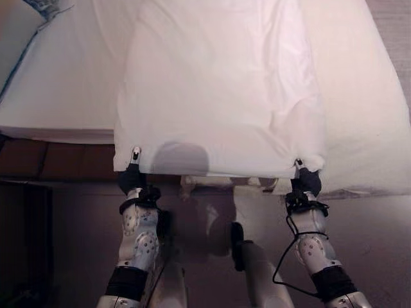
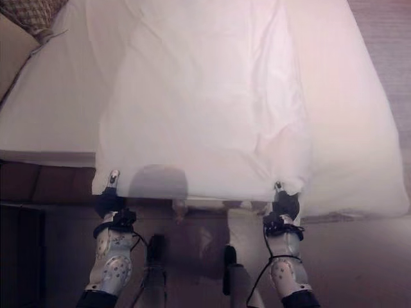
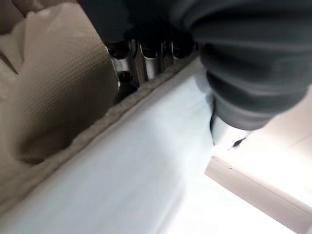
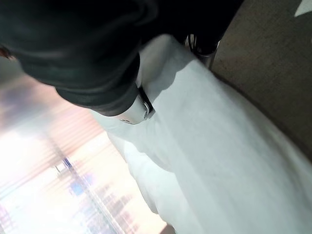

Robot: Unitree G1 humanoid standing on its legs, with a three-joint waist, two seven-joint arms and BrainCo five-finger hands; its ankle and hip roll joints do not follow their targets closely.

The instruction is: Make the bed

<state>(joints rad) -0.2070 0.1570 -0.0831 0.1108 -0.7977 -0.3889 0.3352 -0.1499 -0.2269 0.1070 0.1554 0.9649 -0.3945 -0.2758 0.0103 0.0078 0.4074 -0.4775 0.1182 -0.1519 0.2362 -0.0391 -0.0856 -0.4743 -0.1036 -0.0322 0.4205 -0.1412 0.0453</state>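
Bed [image 1: 58, 90] ahead, white sheet [image 1: 218, 90] spread lengthwise on top. Near corners pinched: left hand [image 1: 133, 174] curled on left corner, right hand [image 1: 304, 178] curled on right. Advice: pull evenly, keep edge level, tension equal, avoid skew.

Left hand [image 1: 131, 174], right hand [image 1: 306, 179]: fingers clenched.

A sheet [image 1: 218, 90] lies spread along the middle of the bed [image 1: 58, 96], its near edge hanging over the bed's foot. The left hand [image 1: 131, 176] is at its near left corner, the right hand [image 1: 306, 179] at its near right corner. A pillow [image 2: 32, 14] lies at the far left.
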